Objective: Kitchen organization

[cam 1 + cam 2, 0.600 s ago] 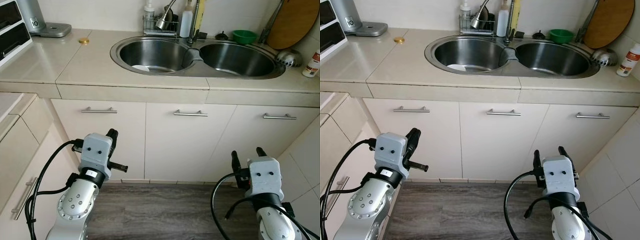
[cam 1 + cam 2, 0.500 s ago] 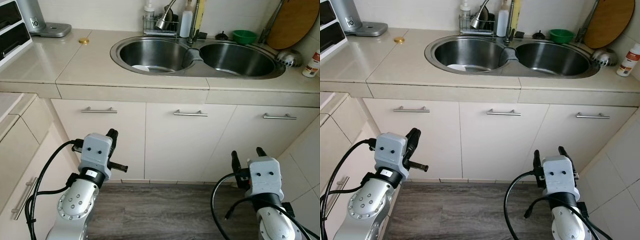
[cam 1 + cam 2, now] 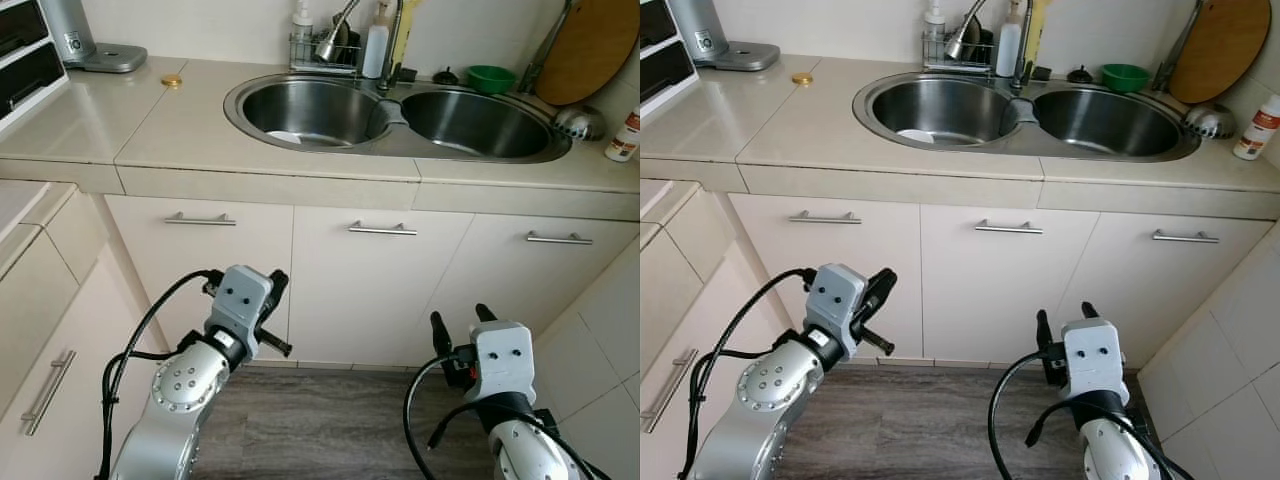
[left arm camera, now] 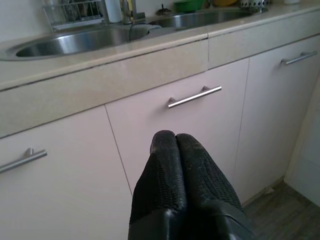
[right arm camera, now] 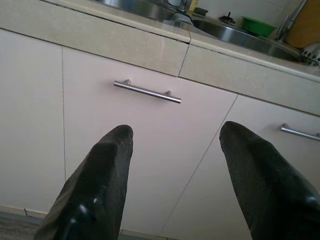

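below the tabletop (image 3: 150,120), in front of the row of pale cabinet doors, your two arms have shifted since a moment ago: the left hand (image 3: 272,300) has swung inward and now sits closer to the middle cabinet door (image 3: 360,285), while the right hand (image 3: 458,328) has dropped a little lower and come in toward the centre as well. the whole picture has slid slightly too, so part of that is your head camera moving rather than the kitchen. your left hand is pinched closed with nothing between its fingers (image 4: 167,175); from its wrist camera they point at the middle door's bar handle (image 4: 195,96). your right hand is spread wide and empty, its fingers (image 5: 100,175) framing that same handle (image 5: 147,91) from lower down. nothing on the tabletop has been touched: the double sink (image 3: 390,112) has a white dish (image 3: 283,136) lying in its left basin, a green bowl (image 3: 490,76) sits behind the right basin, and a small gold lid (image 3: 172,80) rests well off to the left. my reading is that you are lining up on the middle door, probably to open it, so the organizing itself has barely begun; the wide right hand looks the better placed to take the handle.
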Tool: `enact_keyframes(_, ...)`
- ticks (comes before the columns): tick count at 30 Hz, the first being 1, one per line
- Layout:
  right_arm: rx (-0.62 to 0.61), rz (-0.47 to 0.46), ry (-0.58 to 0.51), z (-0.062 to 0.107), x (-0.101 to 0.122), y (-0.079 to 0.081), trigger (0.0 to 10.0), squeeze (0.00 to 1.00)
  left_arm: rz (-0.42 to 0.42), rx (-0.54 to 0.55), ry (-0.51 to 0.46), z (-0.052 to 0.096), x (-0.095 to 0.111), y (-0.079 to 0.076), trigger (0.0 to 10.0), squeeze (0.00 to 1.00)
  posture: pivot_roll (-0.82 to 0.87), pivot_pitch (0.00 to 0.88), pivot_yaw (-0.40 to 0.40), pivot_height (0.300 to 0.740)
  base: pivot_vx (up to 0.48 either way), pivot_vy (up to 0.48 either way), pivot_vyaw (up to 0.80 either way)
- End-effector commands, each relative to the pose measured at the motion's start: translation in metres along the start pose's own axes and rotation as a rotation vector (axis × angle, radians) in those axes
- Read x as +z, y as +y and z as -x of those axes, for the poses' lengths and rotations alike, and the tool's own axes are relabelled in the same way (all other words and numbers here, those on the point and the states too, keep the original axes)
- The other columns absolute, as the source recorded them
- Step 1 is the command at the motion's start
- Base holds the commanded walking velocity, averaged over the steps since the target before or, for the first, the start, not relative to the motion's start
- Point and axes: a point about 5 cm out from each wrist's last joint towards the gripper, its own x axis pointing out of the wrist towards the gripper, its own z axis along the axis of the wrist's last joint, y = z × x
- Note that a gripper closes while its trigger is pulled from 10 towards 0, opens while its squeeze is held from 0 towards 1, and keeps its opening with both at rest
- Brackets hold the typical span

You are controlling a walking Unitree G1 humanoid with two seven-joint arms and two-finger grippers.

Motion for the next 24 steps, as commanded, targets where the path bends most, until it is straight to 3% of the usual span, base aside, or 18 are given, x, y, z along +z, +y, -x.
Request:
enact_keyframes(1, -0.010, 0.003, -0.018, 0.001, 0.003, -0.004, 10.0, 0.00, -0.002, -0.010, 0.000, -0.001, 0.000, 0.000, 10.0, 0.00, 0.10, 0.000, -0.095, 0.740, 0.000, 0.000, 0.00)
enact_keyframes(5, -0.080, 0.105, -0.067, 0.000, 0.008, -0.014, 10.0, 0.00, -0.076, 0.024, -0.039, 0.002, 0.007, 0.006, 10.0, 0.00, 0.11, 0.000, -0.096, 0.740, 0.000, 0.000, 0.00)
enact_keyframes(8, -0.168, 0.241, -0.126, -0.002, 0.014, -0.024, 10.0, 0.00, -0.125, 0.113, -0.082, 0.003, 0.013, 0.014, 10.0, 0.00, 0.11, 0.000, -0.096, 0.740, 0.000, 0.000, 0.00)
enact_keyframes(11, -0.220, 0.282, -0.140, -0.003, 0.017, -0.029, 10.0, 0.00, -0.150, 0.220, -0.161, 0.005, 0.021, 0.021, 10.0, 0.00, 0.11, 0.000, -0.096, 0.740, 0.000, 0.000, 0.00)
enact_keyframes(14, -0.277, 0.211, -0.080, -0.004, 0.009, -0.036, 10.0, 0.00, -0.153, 0.214, -0.135, 0.003, 0.020, 0.019, 10.0, 0.00, 0.11, 0.000, -0.098, 0.740, 0.000, 0.000, 0.00)
enact_keyframes(19, -0.294, 0.063, -0.029, -0.005, 0.002, -0.039, 10.0, 0.00, 0.000, 0.131, -0.100, 0.000, 0.011, 0.013, 10.0, 0.00, 0.11, 0.000, -0.095, 0.740, 0.000, 0.000, 0.00)
enact_keyframes(24, -0.264, 0.031, -0.003, -0.006, 0.000, -0.033, 10.0, 0.00, -0.005, 0.110, -0.097, -0.002, 0.010, 0.010, 10.0, 0.00, 0.11, 0.000, -0.091, 0.740, 0.000, 0.070, 0.00)
